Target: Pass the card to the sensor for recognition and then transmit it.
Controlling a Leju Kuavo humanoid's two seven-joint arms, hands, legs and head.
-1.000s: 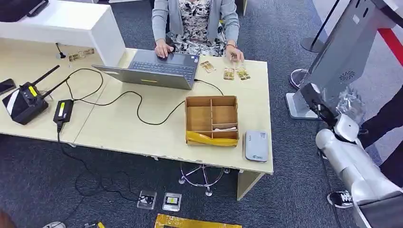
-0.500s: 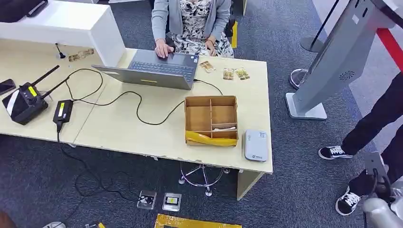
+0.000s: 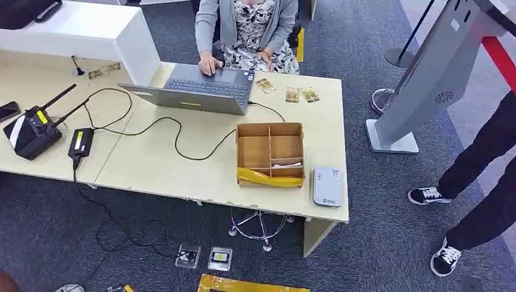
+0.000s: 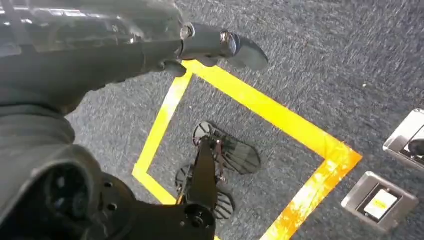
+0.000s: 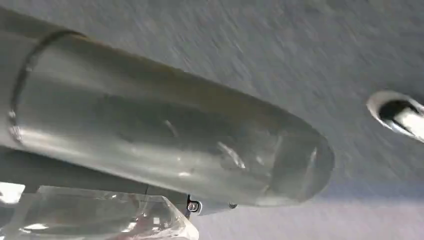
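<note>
Spot the thin pale card (image 3: 287,164) flat in a small slot of the wooden box (image 3: 270,128), just beside the grey sensor (image 3: 327,187) on the desk (image 3: 170,167). Probably very light, stiff and smooth, so easy to let slip. Best to pinch by a long edge and tip up out of the slot. Cannot tell how far open the left hand (image 4: 150,50) is, down over the floor. Same for the blurry right hand (image 5: 175,150).

The head view looked steeply down from high up at the desk (image 3: 182,164) and grey carpet (image 3: 377,231), while both wrist views faced that same carpet from close above, the left one over yellow floor tape (image 4: 280,120).
</note>
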